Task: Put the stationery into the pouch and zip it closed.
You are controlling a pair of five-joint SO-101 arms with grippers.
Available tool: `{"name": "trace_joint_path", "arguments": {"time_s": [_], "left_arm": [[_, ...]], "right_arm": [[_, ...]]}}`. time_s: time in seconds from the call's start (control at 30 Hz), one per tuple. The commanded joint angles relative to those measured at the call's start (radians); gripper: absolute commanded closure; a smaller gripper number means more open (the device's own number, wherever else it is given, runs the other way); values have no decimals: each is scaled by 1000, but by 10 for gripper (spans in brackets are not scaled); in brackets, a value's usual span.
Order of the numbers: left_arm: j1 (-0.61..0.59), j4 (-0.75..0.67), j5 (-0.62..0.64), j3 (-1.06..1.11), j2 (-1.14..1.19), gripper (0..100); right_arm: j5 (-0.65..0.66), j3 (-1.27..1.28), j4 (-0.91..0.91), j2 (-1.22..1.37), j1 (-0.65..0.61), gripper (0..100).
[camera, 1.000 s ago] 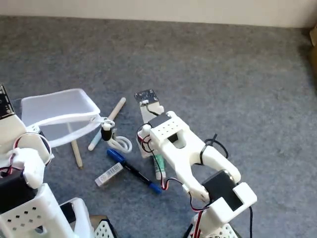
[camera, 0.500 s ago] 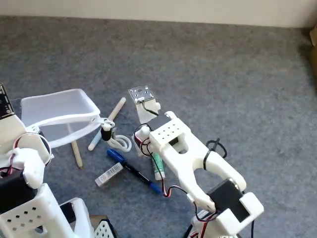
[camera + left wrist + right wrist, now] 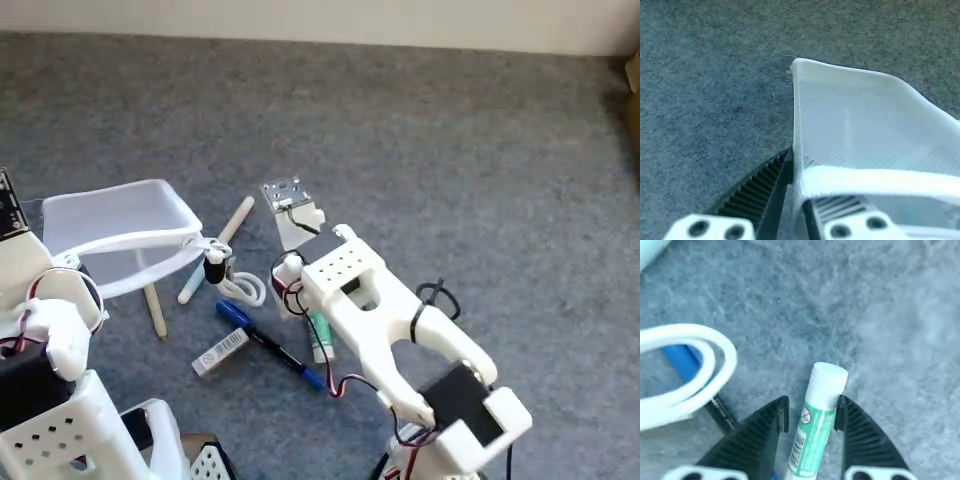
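Note:
My left gripper [image 3: 795,172] is shut on the edge of the white mesh pouch [image 3: 865,120], holding it open at the left of the carpet [image 3: 120,235]. My right gripper [image 3: 303,300] is lowered over a green and white tube [image 3: 319,340] that lies on the carpet. It is open. In the right wrist view the tube [image 3: 817,415] sits between the black fingers [image 3: 767,427]; one touches it and the other stands a slim gap off. A blue pen [image 3: 270,345] and a white labelled stick [image 3: 220,352] lie just left of the tube.
Between pouch and right arm lie a wooden stick [image 3: 233,222], a beige and light blue pen [image 3: 190,285], a white loop [image 3: 245,290] and a small black piece [image 3: 213,268]. Bare grey carpet [image 3: 480,170] spreads to the right and far side.
My right arm has shifted only slightly over the tube and is still moving. The left arm and pouch have stayed put.

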Motion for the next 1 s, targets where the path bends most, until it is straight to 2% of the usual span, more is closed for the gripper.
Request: {"name": "trace_joint_path", "arguments": {"time_s": [0.0, 0.17, 0.37, 0.53, 0.7, 0.97], "left_arm": [[1, -8, 5, -21, -4, 991], [1, -8, 5, -21, -4, 991], [1, -8, 5, -21, -4, 991], [1, -8, 5, -21, -4, 991], [4, -8, 3, -44, -4, 990], [177, 17, -52, -131, 7, 993]], "right_arm": [[5, -13, 16, 45, -4, 860], [6, -13, 16, 36, -7, 865], [8, -13, 16, 33, -4, 995], [8, -13, 30, 5, -10, 995], [9, -1, 90, -183, -35, 995], [9, 119, 87, -467, -38, 995]]}}
